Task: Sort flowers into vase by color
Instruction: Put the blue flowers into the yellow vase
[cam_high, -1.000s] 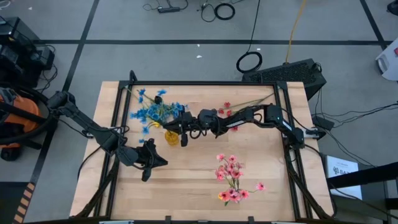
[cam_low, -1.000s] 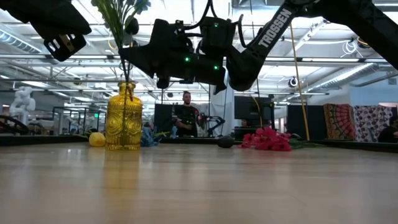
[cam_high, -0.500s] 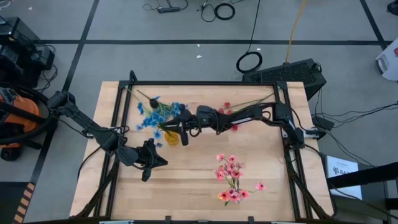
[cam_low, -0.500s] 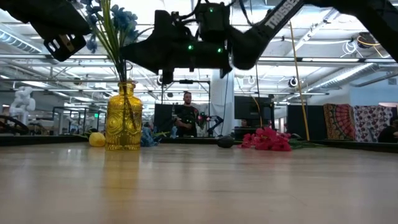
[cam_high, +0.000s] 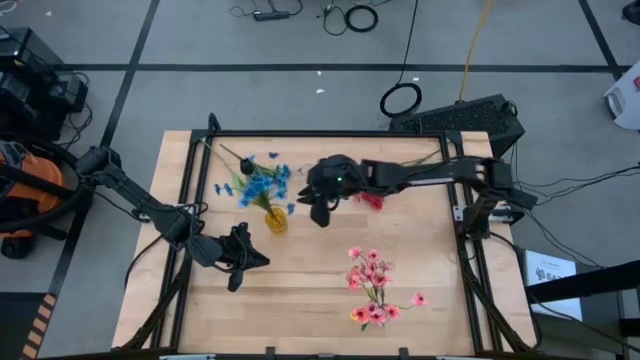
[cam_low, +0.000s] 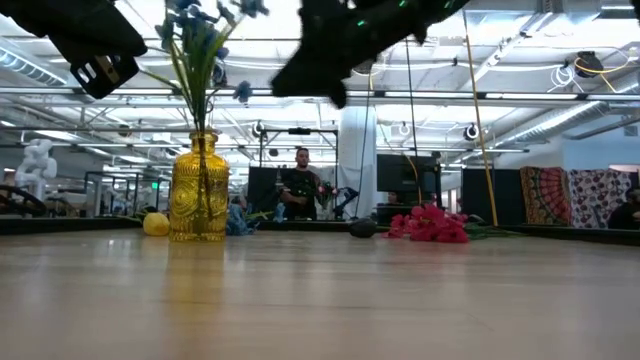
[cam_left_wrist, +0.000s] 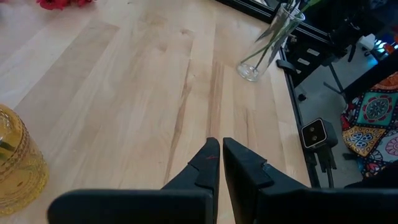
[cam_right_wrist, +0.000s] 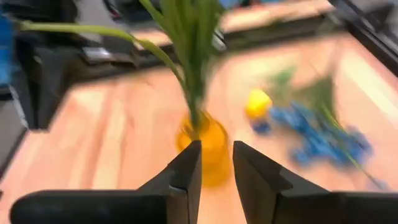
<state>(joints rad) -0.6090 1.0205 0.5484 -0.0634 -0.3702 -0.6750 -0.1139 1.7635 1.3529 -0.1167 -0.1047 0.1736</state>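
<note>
Wooden table: blue flowers in yellow vase; right jaws released, left jaws nearly closed.

Yellow glass vase upright on bench, left of centre; textured body, narrow neck. Blue flowers stand in it, green stems splaying outward, blossoms fanned above the rim. More blue flowers lie flat beside the vase with a yellow bud. Pink flowers lie flat toward the near edge. Red flowers lie flat right of centre.
</note>
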